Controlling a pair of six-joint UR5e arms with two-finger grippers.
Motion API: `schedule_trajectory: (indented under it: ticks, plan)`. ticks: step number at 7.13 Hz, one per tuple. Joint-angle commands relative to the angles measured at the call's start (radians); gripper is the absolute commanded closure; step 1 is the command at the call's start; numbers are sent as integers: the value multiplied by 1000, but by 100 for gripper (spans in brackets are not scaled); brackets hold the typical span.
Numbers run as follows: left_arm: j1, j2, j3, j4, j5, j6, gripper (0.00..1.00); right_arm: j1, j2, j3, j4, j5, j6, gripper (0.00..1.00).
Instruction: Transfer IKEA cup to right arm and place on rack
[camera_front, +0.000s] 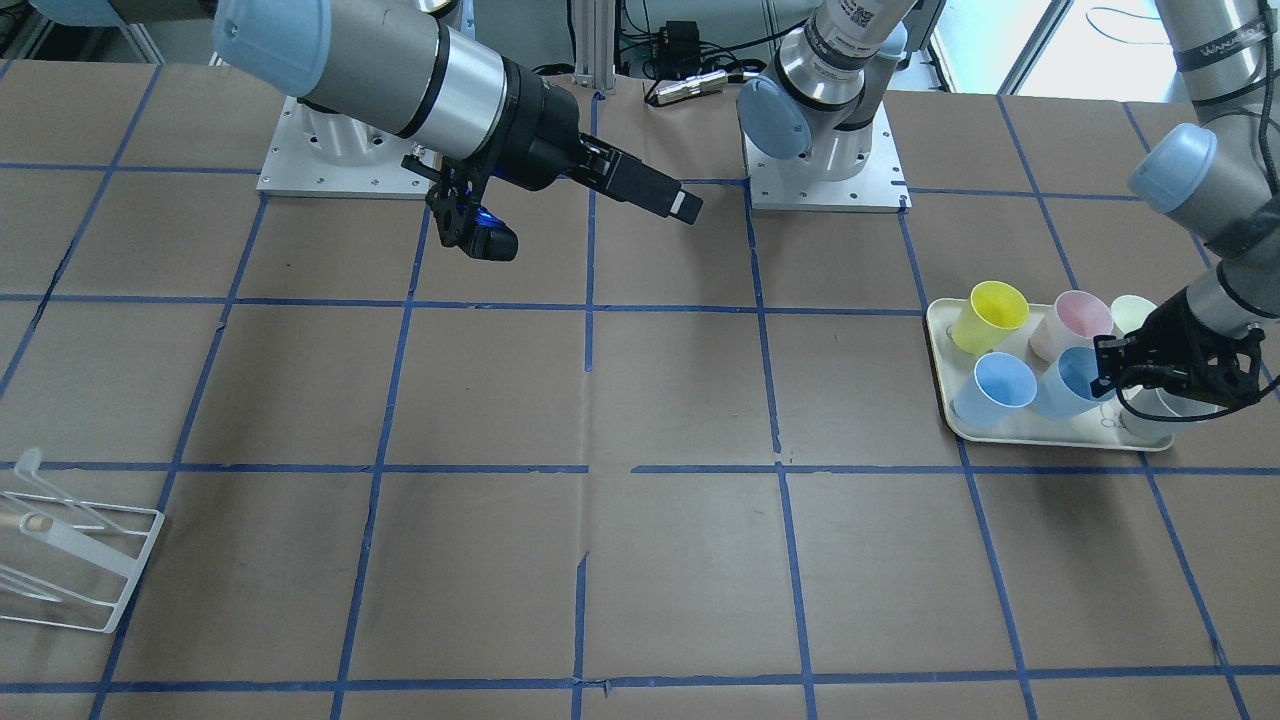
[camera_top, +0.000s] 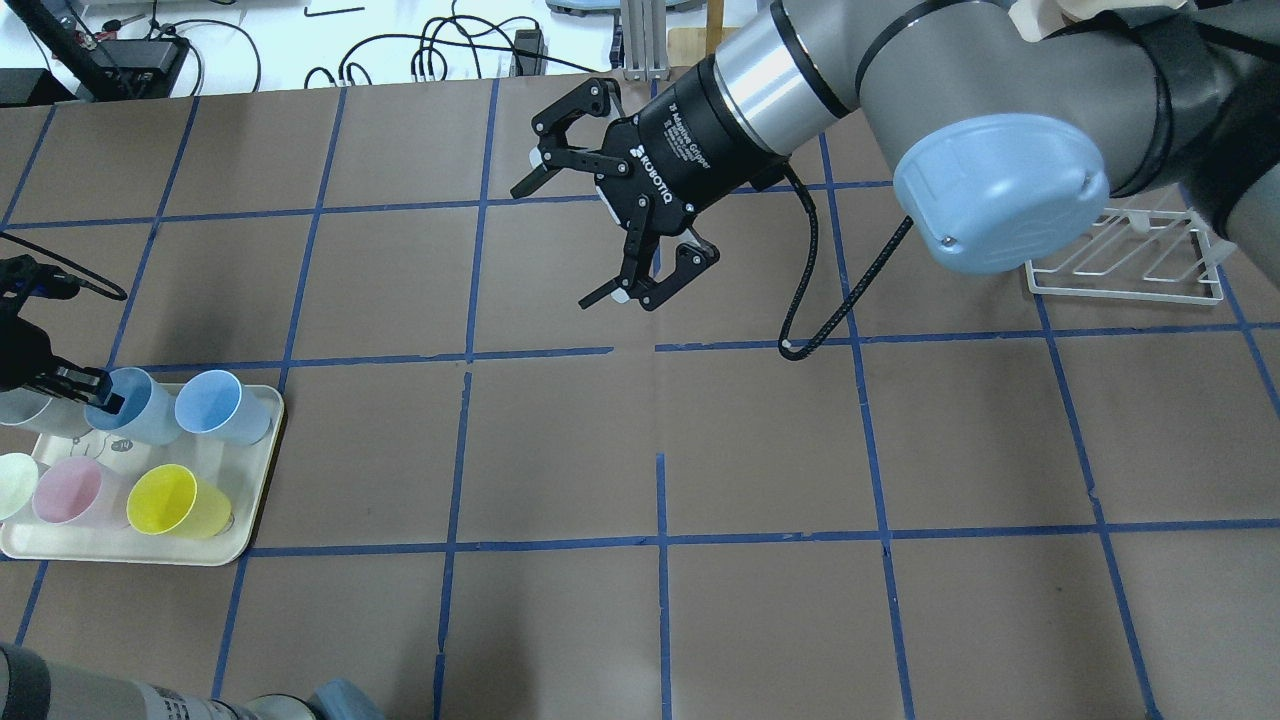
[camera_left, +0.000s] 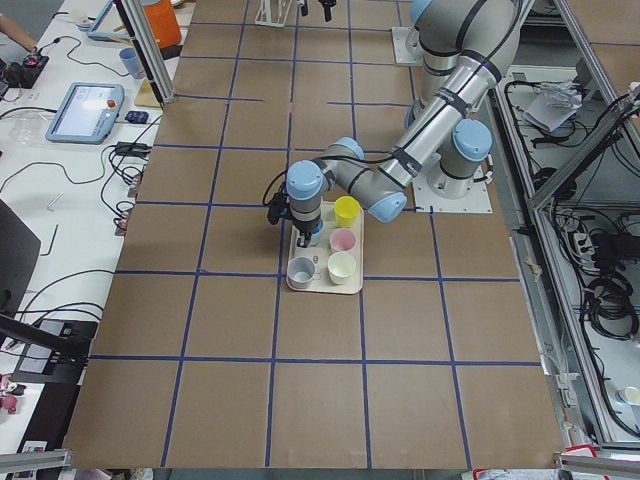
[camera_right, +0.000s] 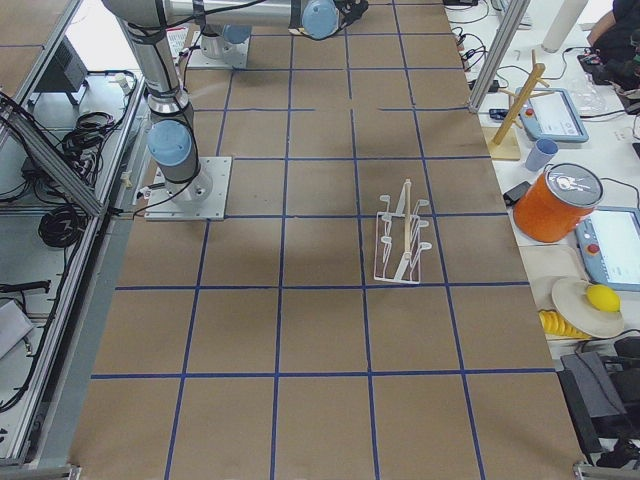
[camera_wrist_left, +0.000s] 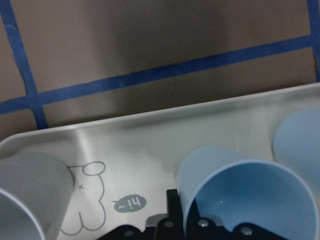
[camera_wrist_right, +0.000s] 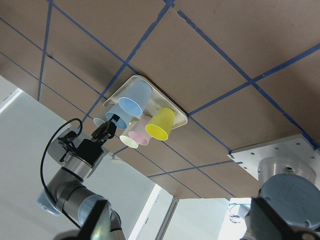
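Two pale blue IKEA cups stand on a cream tray (camera_top: 255, 500). My left gripper (camera_top: 98, 392) is at the one nearer the tray's middle (camera_top: 140, 408), its jaws closed over the rim wall, one finger inside and one outside. The left wrist view shows this cup (camera_wrist_left: 250, 195) with a black finger (camera_wrist_left: 173, 210) against its outer wall. The cup rests on the tray. The second blue cup (camera_top: 215, 405) stands beside it. My right gripper (camera_top: 552, 247) hangs open and empty above the table's middle. The white wire rack (camera_top: 1125, 260) stands at the far right, behind the right arm.
The tray also holds a yellow cup (camera_top: 175, 500), a pink cup (camera_top: 70, 492), a white cup (camera_top: 15, 480) and a greyish cup (camera_top: 30, 410). A black cable (camera_top: 830, 290) loops under the right wrist. The table is brown with a blue tape grid.
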Motion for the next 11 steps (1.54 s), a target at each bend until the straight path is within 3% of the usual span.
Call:
schedule_trajectory:
  ticks: [1, 2, 4, 5, 7, 10, 11]
  plan:
    - [-1, 47, 131, -230, -162, -28, 100, 0, 1, 0, 0, 3, 0, 0]
    - [-14, 70, 211, -347, -202, -63, 100, 0, 6, 0, 0, 6, 0, 0]
    - [-69, 114, 268, -460, -440, -166, 100, -5, 18, 2, -2, 78, 0, 0]
    - [-121, 125, 256, -463, -537, -274, 100, -21, 19, 0, 0, 135, 2, 0]
    - [-250, 150, 233, -463, -764, -530, 100, -38, 38, 2, 3, 141, 30, 0]
    - [-330, 218, 134, -463, -1141, -629, 100, -44, 84, -2, -5, 172, 152, 0]
    - [-361, 235, 111, -455, -1188, -634, 100, -57, 94, -8, -5, 186, 161, 0]
